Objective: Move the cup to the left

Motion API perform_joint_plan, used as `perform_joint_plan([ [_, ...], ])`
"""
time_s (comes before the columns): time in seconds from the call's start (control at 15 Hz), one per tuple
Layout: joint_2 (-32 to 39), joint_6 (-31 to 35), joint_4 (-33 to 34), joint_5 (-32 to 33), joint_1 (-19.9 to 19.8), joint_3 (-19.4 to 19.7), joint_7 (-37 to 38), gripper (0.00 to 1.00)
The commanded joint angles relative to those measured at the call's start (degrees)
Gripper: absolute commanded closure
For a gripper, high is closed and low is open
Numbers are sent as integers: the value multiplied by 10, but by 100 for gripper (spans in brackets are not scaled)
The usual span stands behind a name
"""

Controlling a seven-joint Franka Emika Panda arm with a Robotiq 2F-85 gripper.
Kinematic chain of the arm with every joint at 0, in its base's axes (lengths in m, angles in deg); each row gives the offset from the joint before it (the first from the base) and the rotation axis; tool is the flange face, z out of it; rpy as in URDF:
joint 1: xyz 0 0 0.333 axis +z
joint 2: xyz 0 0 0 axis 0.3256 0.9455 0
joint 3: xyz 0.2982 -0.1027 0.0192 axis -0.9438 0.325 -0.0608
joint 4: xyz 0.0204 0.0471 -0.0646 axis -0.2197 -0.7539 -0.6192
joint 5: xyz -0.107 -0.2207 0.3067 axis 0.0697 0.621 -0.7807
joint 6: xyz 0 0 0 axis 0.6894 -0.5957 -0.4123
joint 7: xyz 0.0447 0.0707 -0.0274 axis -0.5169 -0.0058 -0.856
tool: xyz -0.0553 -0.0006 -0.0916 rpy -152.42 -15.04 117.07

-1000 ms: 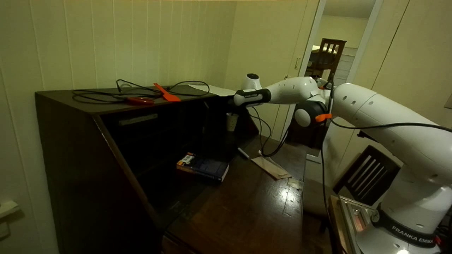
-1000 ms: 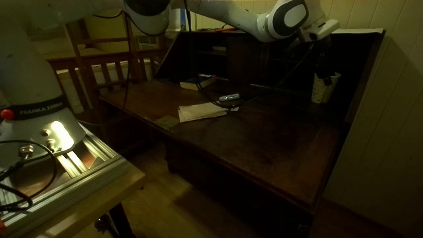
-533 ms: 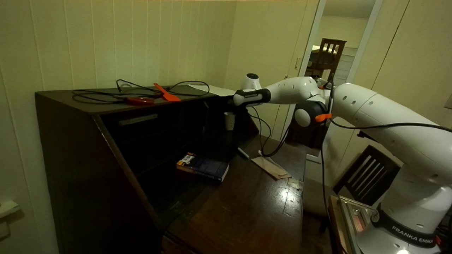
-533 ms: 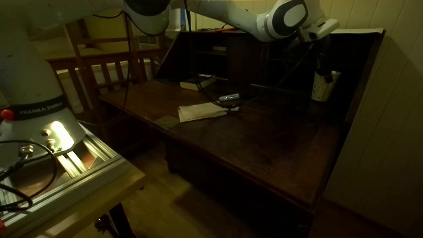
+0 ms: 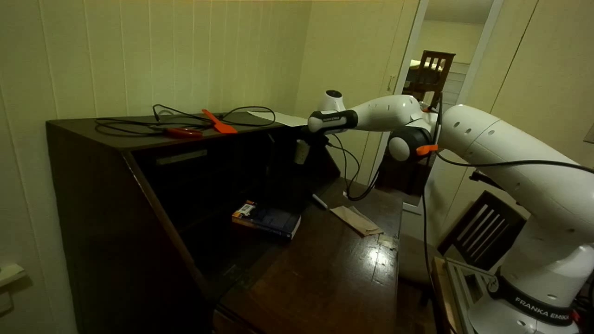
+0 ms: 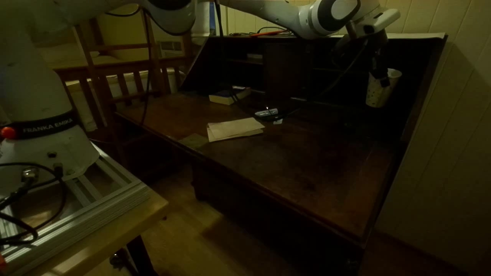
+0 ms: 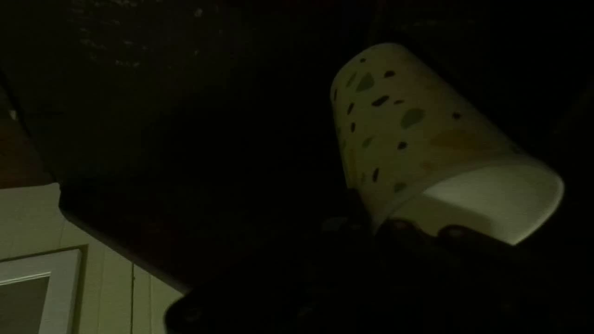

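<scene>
wrist view shows a whitish cup (image 7: 399, 120) flecked green, ochre and black, clamped in the gripper (image 6: 379, 76).

Desk (image 5: 320, 278): in an exterior view, seen from beyond 1 end and above, facing along its length.
Robot base (image 6: 46, 143): close by in an exterior view, which looks down across the desk's front.
Cup (image 7: 403, 125): wrist view, nearest of the 3, looking partly into its mouth.
Arm (image 5: 501, 144) and book (image 5: 267, 219): shared, with desk and cup, in both exterior views.

in an exterior view | arm (image 6: 282, 16): top-cropped | cup (image 6: 378, 95): rim partly behind hand (image 6: 379, 76)
</scene>
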Motion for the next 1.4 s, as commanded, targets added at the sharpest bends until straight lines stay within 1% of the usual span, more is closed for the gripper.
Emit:
perform_joint_plan([
  [0.0, -58, 13, -76, -11, 6, -21, -55, 99],
  [0.33, -134, 33, -195, -14, 17, -55, -127, 99],
  [0.8, -232, 102, -356, -9, 29, -87, -210, 99],
  [1.33, -370, 137, -549, -10, 25, -128, -329, 99],
])
